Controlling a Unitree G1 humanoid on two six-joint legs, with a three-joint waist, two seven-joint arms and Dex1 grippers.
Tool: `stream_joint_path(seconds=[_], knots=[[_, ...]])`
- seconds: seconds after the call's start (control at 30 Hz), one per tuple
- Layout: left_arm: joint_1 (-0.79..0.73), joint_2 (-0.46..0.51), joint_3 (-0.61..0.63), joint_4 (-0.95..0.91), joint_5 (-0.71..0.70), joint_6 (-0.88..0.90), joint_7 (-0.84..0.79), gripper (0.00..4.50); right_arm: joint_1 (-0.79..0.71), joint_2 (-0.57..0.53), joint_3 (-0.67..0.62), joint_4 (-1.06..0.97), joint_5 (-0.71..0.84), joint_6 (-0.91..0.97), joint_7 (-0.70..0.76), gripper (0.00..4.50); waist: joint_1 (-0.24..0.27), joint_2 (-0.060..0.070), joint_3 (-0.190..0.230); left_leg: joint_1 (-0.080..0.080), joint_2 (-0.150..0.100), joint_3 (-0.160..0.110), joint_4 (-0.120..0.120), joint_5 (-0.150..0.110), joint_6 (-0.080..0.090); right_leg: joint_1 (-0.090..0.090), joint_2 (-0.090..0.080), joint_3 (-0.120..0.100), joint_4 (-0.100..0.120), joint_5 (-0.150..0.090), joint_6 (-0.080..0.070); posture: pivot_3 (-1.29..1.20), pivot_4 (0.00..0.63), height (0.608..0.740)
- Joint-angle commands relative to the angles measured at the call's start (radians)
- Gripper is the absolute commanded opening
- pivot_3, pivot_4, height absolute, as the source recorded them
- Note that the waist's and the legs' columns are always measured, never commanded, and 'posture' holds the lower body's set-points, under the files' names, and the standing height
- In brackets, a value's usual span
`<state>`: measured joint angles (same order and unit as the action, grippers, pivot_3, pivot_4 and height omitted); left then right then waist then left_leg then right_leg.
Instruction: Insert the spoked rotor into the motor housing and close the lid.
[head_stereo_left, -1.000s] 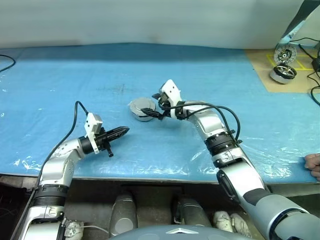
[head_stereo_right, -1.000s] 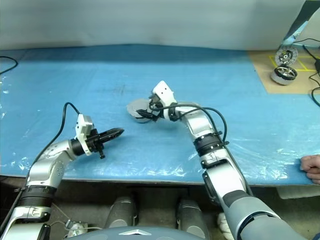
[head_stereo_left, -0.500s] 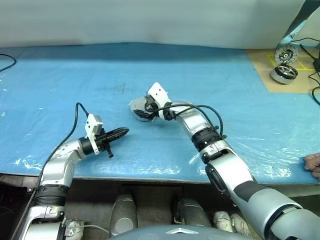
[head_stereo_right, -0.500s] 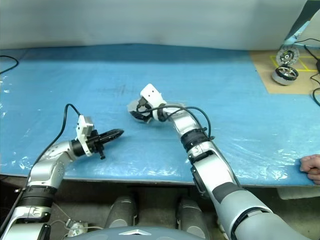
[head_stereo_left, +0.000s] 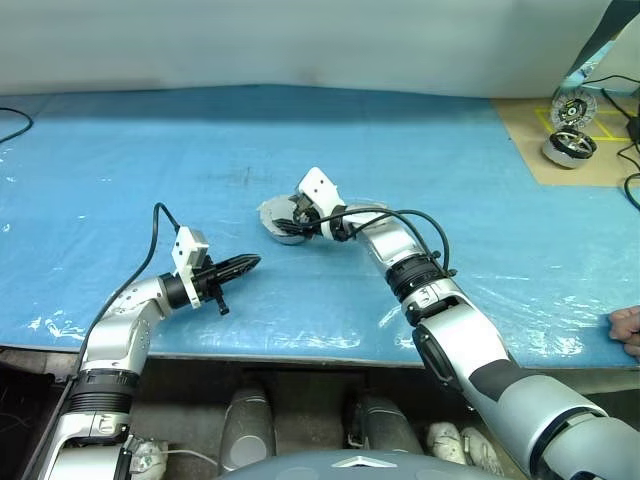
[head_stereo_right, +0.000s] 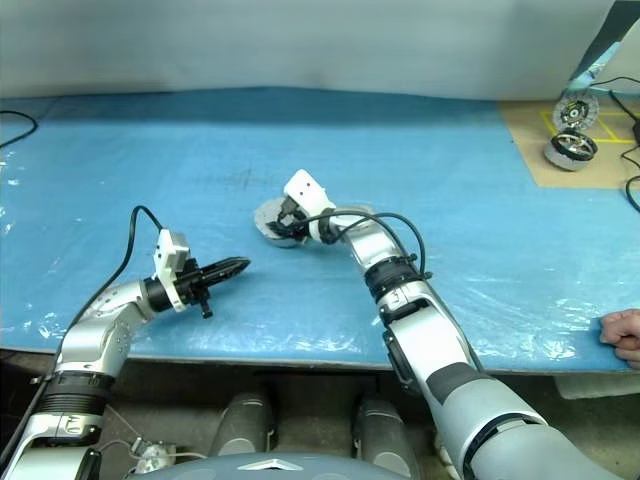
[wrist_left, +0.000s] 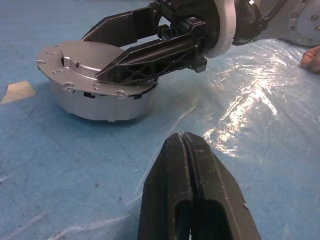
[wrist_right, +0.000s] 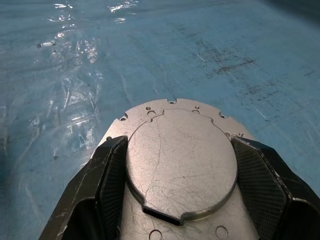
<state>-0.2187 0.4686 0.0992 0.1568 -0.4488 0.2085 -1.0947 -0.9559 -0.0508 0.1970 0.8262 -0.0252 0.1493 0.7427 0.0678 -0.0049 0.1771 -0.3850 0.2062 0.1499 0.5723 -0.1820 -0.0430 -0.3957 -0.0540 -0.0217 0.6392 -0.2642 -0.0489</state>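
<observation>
The motor housing stands on the blue table near its middle, a squat silver-grey cup. The lid lies flat on top of it, the face with the raised centre up. My right gripper reaches over the housing from the right, with one black finger against each side of the lid's raised round centre. My left gripper is shut and empty, held just above the table in front and to the left of the housing, pointing at it. The spoked rotor is on the brown board at the far right of the table.
A brown board at the far right of the table carries two round metal parts and cables. A person's hand rests at the table's front right edge. Crinkled clear plastic covers the blue table.
My right gripper slid left and slightly down over the housing, and its fingers narrowed against the lid's raised centre. The left arm stayed still.
</observation>
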Motion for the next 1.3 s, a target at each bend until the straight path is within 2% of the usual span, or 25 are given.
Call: stream_joint_path(seconds=[0.03, 0.43, 0.83, 1.03, 1.13, 1.3], knots=[[-0.015, -0.001, -0.005, -0.03, -0.012, 0.003, 0.004, 0.04, -0.016, -0.005, -0.036, -0.091, 0.063, 0.045, 0.059, 2.94, 0.0, 0.0, 0.0, 0.0, 0.0, 0.0, 0.0, 0.0, 0.0, 0.0, 0.0, 0.0, 0.0, 0.0, 0.0, 0.0, 0.15, 0.74], [-0.005, 0.004, -0.006, -0.028, -0.021, 0.006, -0.005, 0.04, 0.001, -0.029, 0.004, -0.08, 0.01, 0.018, 0.082, 2.94, 0.0, 0.0, 0.0, -0.001, 0.0, 0.0, 0.0, 0.0, 0.0, -0.002, 0.0, 0.0, 0.0, 0.0, 0.0, 0.0, 0.15, 0.74], [0.002, 0.008, 0.002, -0.003, -0.016, -0.014, -0.023, 0.04, 0.026, -0.031, 0.031, 0.023, -0.051, -0.051, 0.013, 2.94, 0.0, 0.0, 0.0, 0.0, 0.0, 0.0, 0.0, 0.0, 0.0, -0.001, 0.0, 0.0, 0.001, -0.001, -0.002, 0.0, 0.15, 0.74], [-0.009, 0.004, -0.002, 0.0, -0.017, -0.011, -0.02, 0.04, 0.075, -0.059, 0.068, 0.047, -0.093, -0.067, -0.008, 2.94, 0.001, 0.001, -0.001, 0.006, 0.0, 0.001, 0.0, 0.0, 0.0, 0.005, 0.0, 0.001, 0.001, -0.001, -0.002, 0.0, 0.15, 0.74], [-0.011, 0.005, -0.002, 0.0, -0.017, -0.009, -0.021, 0.04, 0.126, -0.091, 0.093, 0.024, -0.102, -0.036, 0.026, 2.94, 0.005, 0.003, -0.002, 0.01, 0.0, 0.001, 0.0, 0.0, 0.0, 0.009, -0.002, 0.001, 0.001, -0.002, -0.002, 0.0, 0.15, 0.74], [-0.016, 0.007, -0.002, -0.004, -0.02, -0.003, -0.022, 0.04, 0.177, -0.121, 0.06, -0.082, -0.034, 0.093, 0.095, 2.94, 0.008, 0.004, -0.004, 0.015, -0.001, 0.003, -0.001, 0.0, 0.001, 0.015, -0.004, 0.001, -0.002, -0.002, -0.002, 0.0, 0.15, 0.74]])
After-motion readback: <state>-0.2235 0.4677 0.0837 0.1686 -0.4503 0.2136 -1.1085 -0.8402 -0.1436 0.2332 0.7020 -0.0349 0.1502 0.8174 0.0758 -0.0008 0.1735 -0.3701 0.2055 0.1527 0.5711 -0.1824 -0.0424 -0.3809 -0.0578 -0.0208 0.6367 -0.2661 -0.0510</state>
